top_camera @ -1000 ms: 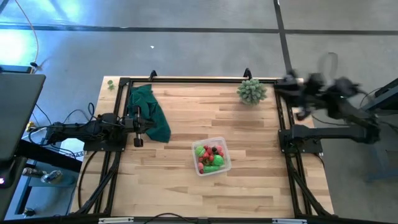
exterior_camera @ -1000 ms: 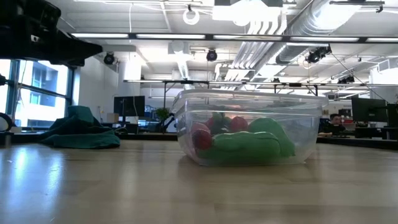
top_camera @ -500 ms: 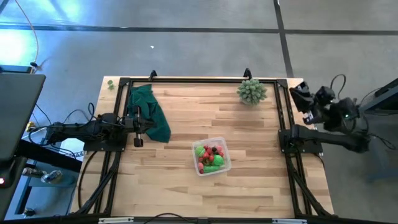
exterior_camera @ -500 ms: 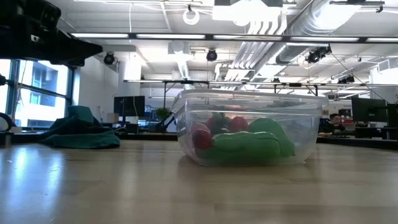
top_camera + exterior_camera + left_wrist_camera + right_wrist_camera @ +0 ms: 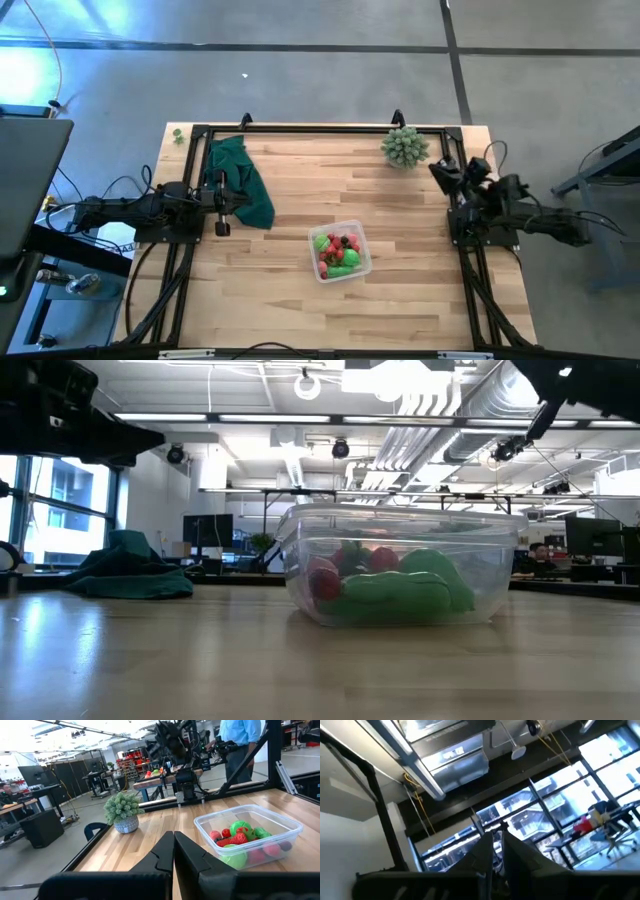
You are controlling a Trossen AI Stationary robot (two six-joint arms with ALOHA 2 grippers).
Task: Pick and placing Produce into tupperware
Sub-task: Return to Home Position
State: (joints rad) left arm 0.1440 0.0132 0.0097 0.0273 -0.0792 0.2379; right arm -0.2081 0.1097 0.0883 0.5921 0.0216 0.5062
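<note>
One tupperware holding produce; left claw, right claw both clenched, empty.

The high view looked straight down on the table. The low view sat level, near the tupperware, which the left wrist view shared.
</note>
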